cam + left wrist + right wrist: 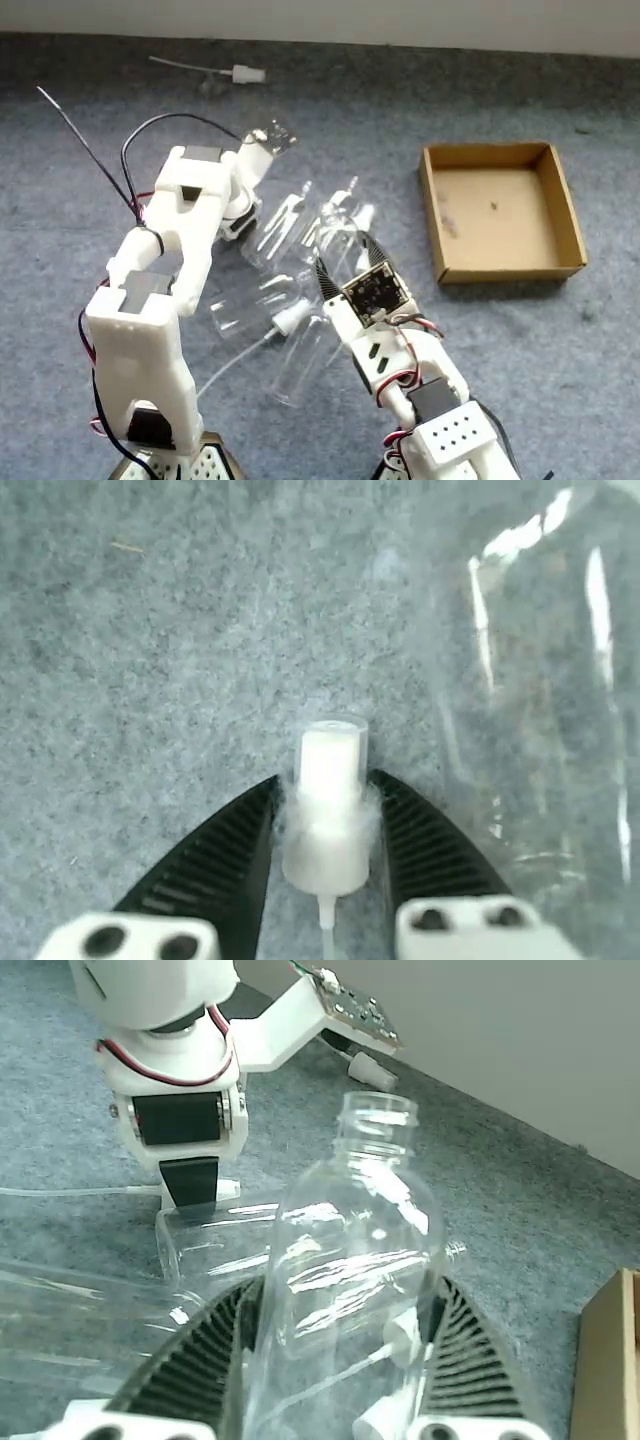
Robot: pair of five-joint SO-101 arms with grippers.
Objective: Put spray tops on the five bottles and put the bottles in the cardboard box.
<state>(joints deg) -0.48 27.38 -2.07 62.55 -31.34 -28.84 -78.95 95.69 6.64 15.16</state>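
My left gripper (325, 785) is shut on a white spray top (328, 810), held just above the grey carpet, with a clear bottle (540, 730) lying close beside it. In the high view this gripper (240, 218) sits mostly under its own arm, among the bottles. My right gripper (345, 1295) is shut on a clear bottle (350, 1250) whose open neck (375, 1115) points toward the left arm (180, 1060). The high view shows the right gripper (348, 260) at the middle, holding that bottle (340, 228). The cardboard box (432, 215) lies empty to the right.
Several more clear bottles lie on the carpet: two just right of the left gripper, one (250, 300) between the arms, one (300, 360) nearer the bases. A spray top (290, 318) with its tube lies among them, another (245, 73) at the back.
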